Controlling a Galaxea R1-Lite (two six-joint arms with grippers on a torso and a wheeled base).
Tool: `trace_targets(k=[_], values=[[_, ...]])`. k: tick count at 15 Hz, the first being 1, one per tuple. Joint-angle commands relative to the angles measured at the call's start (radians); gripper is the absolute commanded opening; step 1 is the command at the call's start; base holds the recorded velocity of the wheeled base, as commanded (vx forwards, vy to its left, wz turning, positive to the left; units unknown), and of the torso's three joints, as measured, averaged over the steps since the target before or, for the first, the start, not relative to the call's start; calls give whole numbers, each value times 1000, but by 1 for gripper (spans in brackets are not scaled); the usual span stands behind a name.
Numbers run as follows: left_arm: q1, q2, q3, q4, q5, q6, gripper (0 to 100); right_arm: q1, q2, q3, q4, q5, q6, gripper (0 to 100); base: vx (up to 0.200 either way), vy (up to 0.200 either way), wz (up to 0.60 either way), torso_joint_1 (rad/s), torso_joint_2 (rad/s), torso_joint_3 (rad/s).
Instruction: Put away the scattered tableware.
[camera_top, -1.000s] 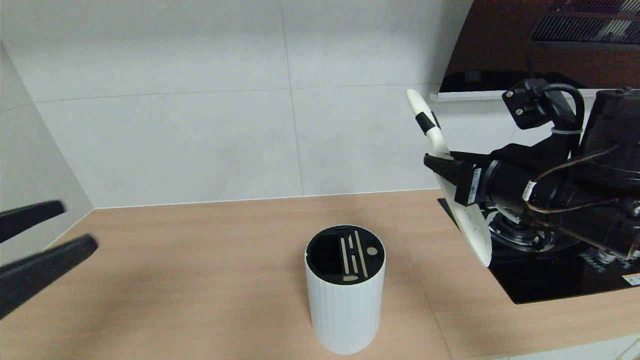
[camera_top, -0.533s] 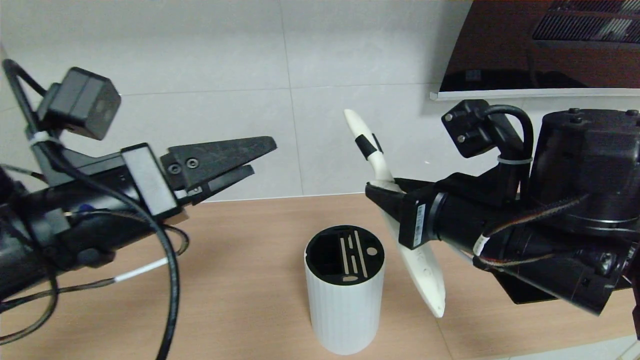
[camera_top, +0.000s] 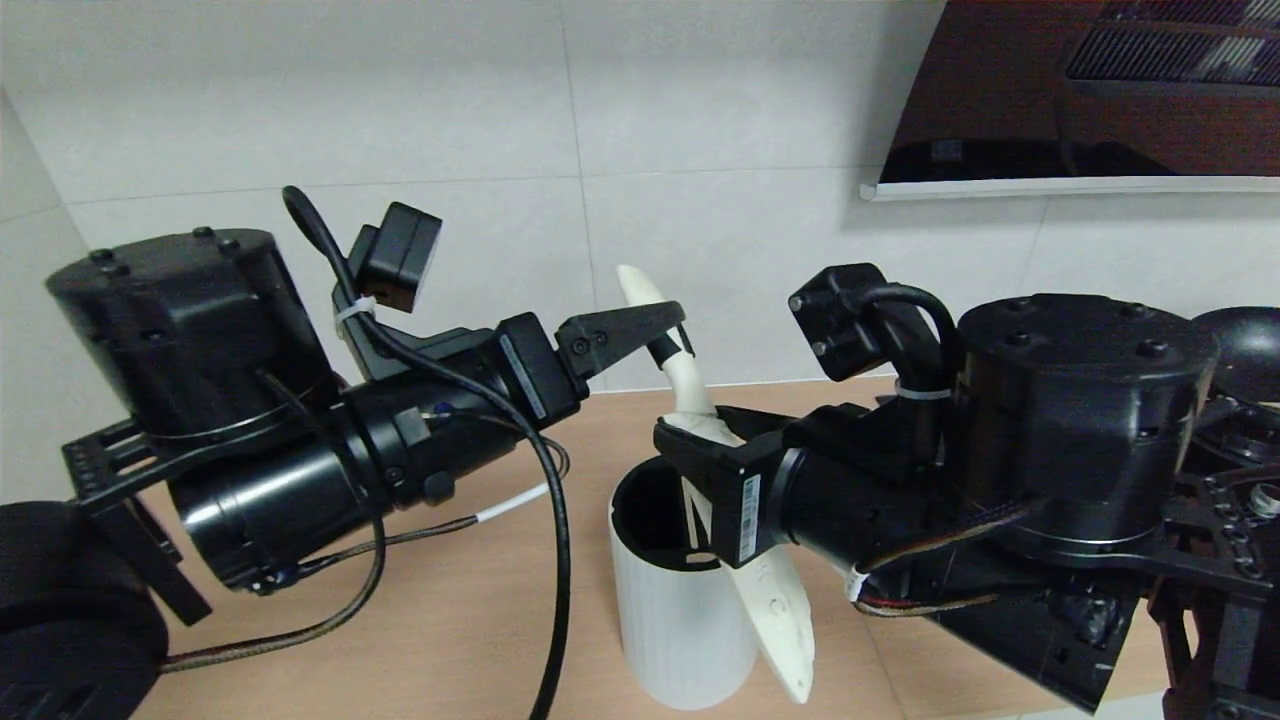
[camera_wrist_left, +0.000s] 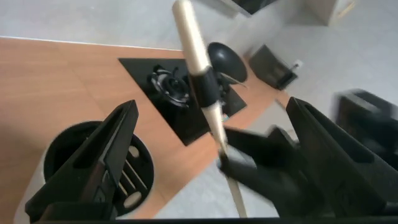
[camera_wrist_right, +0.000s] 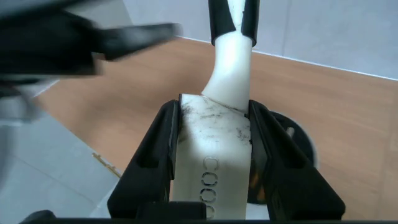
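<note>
White knife (camera_top: 775, 605) gripped by right pincer (camera_wrist_right: 214, 112); left pincer (camera_wrist_left: 211, 107) gapes around its handle (camera_wrist_left: 193, 43).

We find a domestic kitchen: a wood-grain countertop (camera_top: 450, 620), a pale tiled wall (camera_top: 600, 120) behind it, a dark range hood (camera_top: 1080, 90) above, and a black hob (camera_wrist_left: 142, 70) with a gas burner (camera_wrist_left: 169, 86).
</note>
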Motion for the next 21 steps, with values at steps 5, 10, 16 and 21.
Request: trace_targets(k=[5, 10, 16, 21], values=[[-13, 46, -1, -47, 22, -2, 100, 49, 8, 11, -2, 0, 4, 0, 0, 0, 0, 0, 0, 0], [-13, 48, -1, -47, 30, -2, 100, 66, 8, 12, -1, 0, 12, 0, 0, 0, 0, 0, 0, 0], [-28, 46, 4, -47, 32, 0, 0, 71, 5, 17, -1, 0, 12, 0, 0, 0, 0, 0, 0, 0], [-31, 48, 7, -47, 28, 2, 0, 71, 4, 17, -2, 0, 14, 0, 0, 0, 0, 0, 0, 0]])
